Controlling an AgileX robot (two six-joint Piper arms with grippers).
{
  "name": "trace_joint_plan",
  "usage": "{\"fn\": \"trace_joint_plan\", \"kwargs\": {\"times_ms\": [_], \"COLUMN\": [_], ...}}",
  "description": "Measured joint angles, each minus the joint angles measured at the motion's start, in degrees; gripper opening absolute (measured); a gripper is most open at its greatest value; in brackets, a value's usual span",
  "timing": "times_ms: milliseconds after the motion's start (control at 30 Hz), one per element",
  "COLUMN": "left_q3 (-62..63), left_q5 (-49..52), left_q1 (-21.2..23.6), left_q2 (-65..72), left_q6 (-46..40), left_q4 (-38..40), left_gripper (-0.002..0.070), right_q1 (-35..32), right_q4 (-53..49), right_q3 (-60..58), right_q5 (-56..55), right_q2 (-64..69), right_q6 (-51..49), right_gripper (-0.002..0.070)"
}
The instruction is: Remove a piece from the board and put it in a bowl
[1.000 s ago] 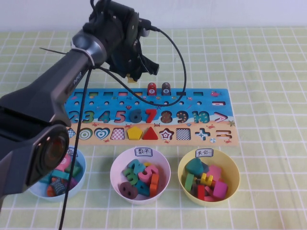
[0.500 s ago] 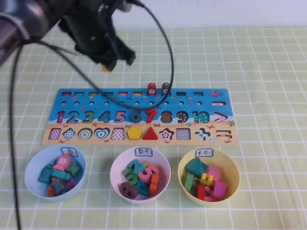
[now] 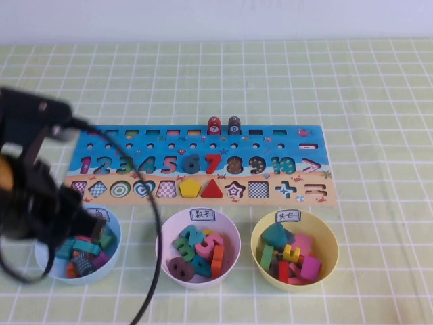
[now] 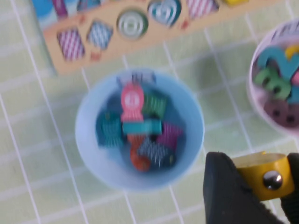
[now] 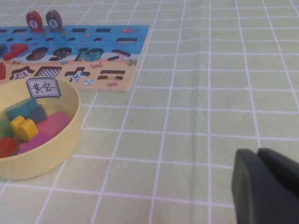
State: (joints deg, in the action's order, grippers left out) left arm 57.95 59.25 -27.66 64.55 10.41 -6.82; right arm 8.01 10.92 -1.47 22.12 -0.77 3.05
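The left pincer (image 4: 262,179) grips the small yellow peg-like piece (image 4: 261,173) just beside the light blue plastic bowl (image 4: 88,140); centre it over the bowl, then release. The right pincer (image 5: 268,186) rests closed, parked right.

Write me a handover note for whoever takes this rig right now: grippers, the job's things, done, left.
Left gripper: shut on the small yellow peg-like piece, above the table beside the light blue round plastic bowl.
Right gripper: parked low over the green checked cloth, apart from everything; fingers look closed, empty.
Long blue puzzle board: flat behind the three bowls; red and brown pegs stand on it.
Done: piece is off the board.
Left: centre over the blue bowl, release.
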Motion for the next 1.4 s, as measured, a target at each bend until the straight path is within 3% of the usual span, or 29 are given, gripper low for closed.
{"fn": "trace_joint_plan", "kwargs": {"times_ms": [233,600,967,1300,1400], "left_q3": [-12.2,-13.3,-13.3,-8.4,-6.9], "left_q5": [-6.1,-10.7,-21.6,-22.4,-21.3], "left_q1": [0.0,0.0,2.5,4.3,4.3], "left_q2": [-6.5,4.9,17.7,20.7,21.9], "left_q6": [2.2,14.7,15.3,15.9,15.8], "left_q4": [-1.3,-14.1,-11.5,-11.0,-10.0], "left_gripper": [0.0207,0.0207,0.0207,0.0208,0.0257], "right_q1": [0.0,0.0,0.0,0.0,0.0], "right_q4": [0.0,0.0,0.0,0.0,0.0], "right_q3": [0.0,0.0,0.0,0.0,0.0], "right_q5": [0.0,0.0,0.0,0.0,0.0], "right_q2": [0.0,0.0,0.0,0.0,0.0], "right_q6": [0.0,0.0,0.0,0.0,0.0], "right_gripper": [-0.0018,-0.0018,-0.0018,-0.0018,-0.0018]}}
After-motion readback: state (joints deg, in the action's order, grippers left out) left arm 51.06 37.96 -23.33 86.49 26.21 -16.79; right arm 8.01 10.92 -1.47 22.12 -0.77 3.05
